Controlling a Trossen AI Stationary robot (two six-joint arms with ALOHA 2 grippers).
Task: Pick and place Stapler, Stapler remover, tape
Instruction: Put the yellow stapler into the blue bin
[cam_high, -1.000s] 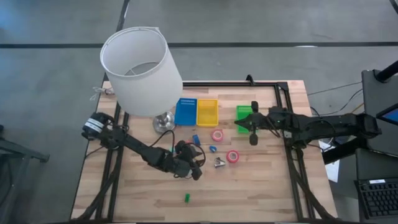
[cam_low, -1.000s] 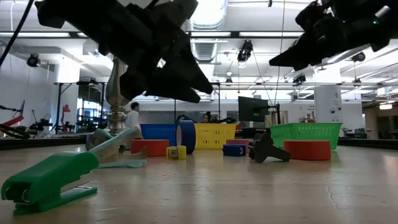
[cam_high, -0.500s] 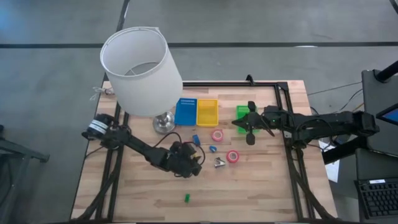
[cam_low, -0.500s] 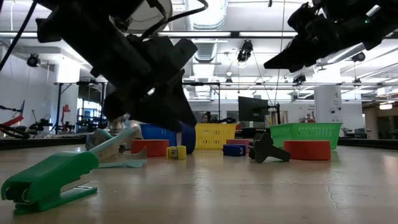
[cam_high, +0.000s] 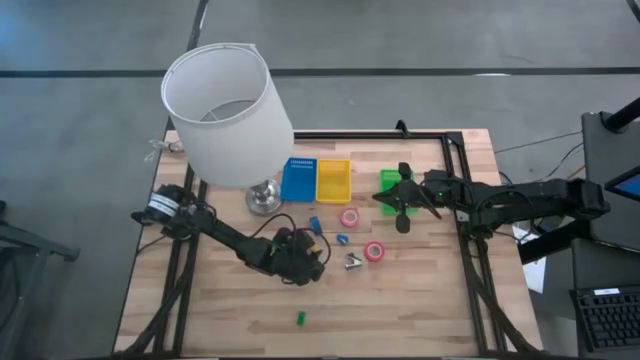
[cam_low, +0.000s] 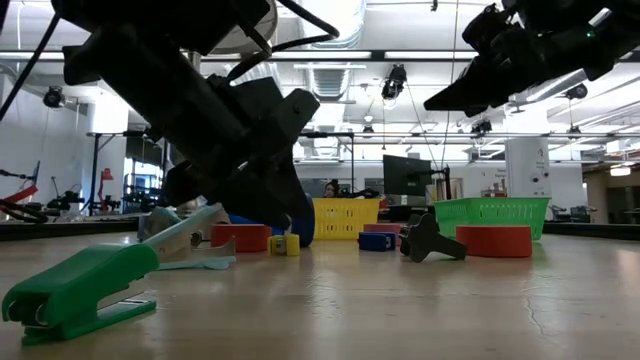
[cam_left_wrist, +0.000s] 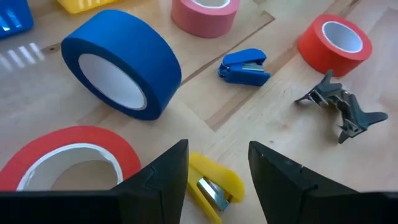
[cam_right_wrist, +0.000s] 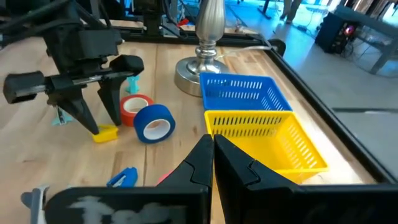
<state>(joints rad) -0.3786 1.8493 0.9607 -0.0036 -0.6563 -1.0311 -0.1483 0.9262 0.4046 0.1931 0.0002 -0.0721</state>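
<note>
Left gripper (cam_left_wrist: 217, 163), fingers spread and holding nothing, hangs over the small yellow stapler (cam_left_wrist: 214, 185) at the bottom centre of its wrist view, so I'd drop straight, straddle its narrow body and close squarely, clear of the red tape (cam_left_wrist: 68, 155).

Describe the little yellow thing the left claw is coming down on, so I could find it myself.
Start at the big white lampshade and move toward the table's middle, where the left gripper stands open. Between its fingers lies a small yellow stapler, beside a blue tape roll standing on edge. It is the only yellow piece among blue, red and pink ones.
</note>
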